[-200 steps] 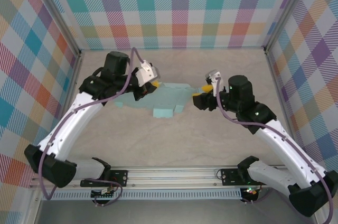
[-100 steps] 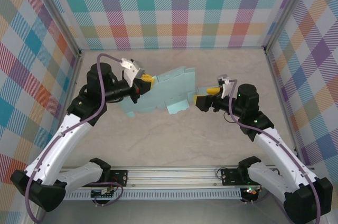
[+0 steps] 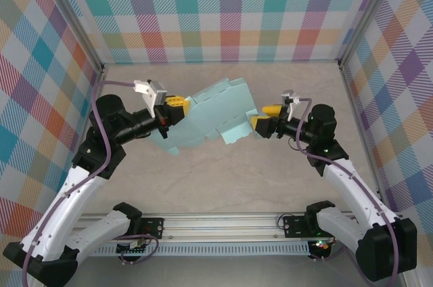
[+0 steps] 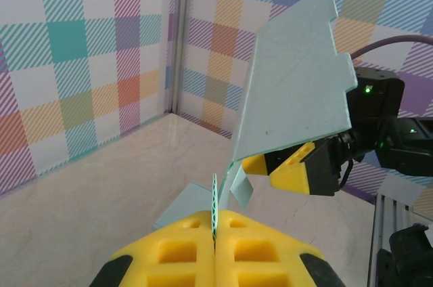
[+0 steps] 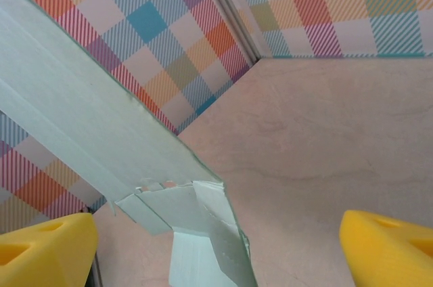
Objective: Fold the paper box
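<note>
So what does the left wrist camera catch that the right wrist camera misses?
Left wrist view: the left hand pinched shut on the paper box's edge, holding the sheet upright, with the right hand beyond it. Right wrist view: that hand's yellow fingers spread wide, small folded flaps hanging between them. Both: the pale green box, the table and checked walls.

1. Paper box (image 3: 210, 116): 1 pc.
2. Arms: 2, i.e. left arm (image 3: 74, 192), right arm (image 3: 352, 185).
3. Hands: 2, i.e. left hand (image 3: 183, 107), right hand (image 3: 261, 116); yellow fingers, 2 ea.
4. Table (image 3: 230, 179): 1.
5. Checked wall panels (image 3: 230, 9): 3.
6. Metal rail (image 3: 223, 223), near edge: 1.
</note>
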Controlling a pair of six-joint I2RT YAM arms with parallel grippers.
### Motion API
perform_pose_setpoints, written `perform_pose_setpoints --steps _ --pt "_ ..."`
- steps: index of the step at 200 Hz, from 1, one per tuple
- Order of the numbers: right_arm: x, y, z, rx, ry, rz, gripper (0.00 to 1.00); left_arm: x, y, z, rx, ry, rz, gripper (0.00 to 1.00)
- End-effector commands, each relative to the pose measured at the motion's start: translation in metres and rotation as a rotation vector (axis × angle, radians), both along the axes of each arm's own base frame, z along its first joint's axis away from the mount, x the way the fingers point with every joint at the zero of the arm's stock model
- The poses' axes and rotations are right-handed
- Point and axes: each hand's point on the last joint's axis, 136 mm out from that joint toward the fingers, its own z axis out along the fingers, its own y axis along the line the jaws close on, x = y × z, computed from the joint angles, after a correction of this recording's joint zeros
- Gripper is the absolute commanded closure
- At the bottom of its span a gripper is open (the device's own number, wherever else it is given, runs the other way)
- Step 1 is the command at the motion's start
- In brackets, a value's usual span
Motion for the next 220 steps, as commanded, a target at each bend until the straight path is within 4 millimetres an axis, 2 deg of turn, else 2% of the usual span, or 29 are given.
perform_pose_setpoints --steps 1,31,55,87,117,131,168,191,193,201,208,213,217,220 --pt "-0.007 0.008 0.022 0.038 -0.099 0.094 0.14 -0.003 0.005 0.008 -0.046 -0.018 0.005 1.00" --pt "-0.006 0.014 0.031 0.049 -0.128 0.146 0.16 -0.006 0.007 0.010 -0.070 -0.016 0.008 1.00" --pt "-0.002 0.019 0.031 0.052 -0.122 0.182 0.19 -0.010 0.008 0.014 -0.085 -0.022 0.005 1.00" --pt "0.001 0.025 0.034 0.079 -0.119 0.239 0.34 -0.009 0.010 0.015 -0.095 -0.020 0.021 1.00" --pt "-0.002 0.031 0.036 0.081 -0.119 0.280 0.42 -0.001 0.011 0.013 -0.123 -0.002 0.047 1.00" --pt "-0.005 0.034 0.036 0.075 -0.119 0.298 0.54 0.002 0.009 0.013 -0.141 0.015 0.043 1.00" --pt "-0.005 0.032 0.038 0.025 -0.139 0.263 1.00 0.018 0.005 0.000 -0.144 0.090 0.068 1.00" --pt "-0.007 0.026 0.035 -0.056 -0.146 0.227 1.00 0.028 0.010 -0.018 -0.119 0.149 0.132 1.00" --pt "-0.008 0.026 0.034 -0.064 -0.142 0.225 1.00 0.029 0.011 -0.021 -0.115 0.156 0.142 0.98" --pt "-0.009 0.024 0.032 -0.099 -0.136 0.221 1.00 0.033 0.016 -0.028 -0.101 0.179 0.181 0.71" --pt "-0.011 0.022 0.031 -0.133 -0.133 0.223 1.00 0.035 0.020 -0.034 -0.085 0.194 0.214 0.34" --pt "-0.014 0.022 0.028 -0.155 -0.122 0.230 1.00 0.036 0.024 -0.037 -0.076 0.201 0.239 0.13" --pt "-0.015 0.021 0.027 -0.173 -0.115 0.235 1.00 0.038 0.027 -0.039 -0.069 0.204 0.262 0.02" --pt "-0.018 0.021 0.026 -0.185 -0.108 0.242 1.00 0.038 0.030 -0.039 -0.067 0.205 0.279 0.00"
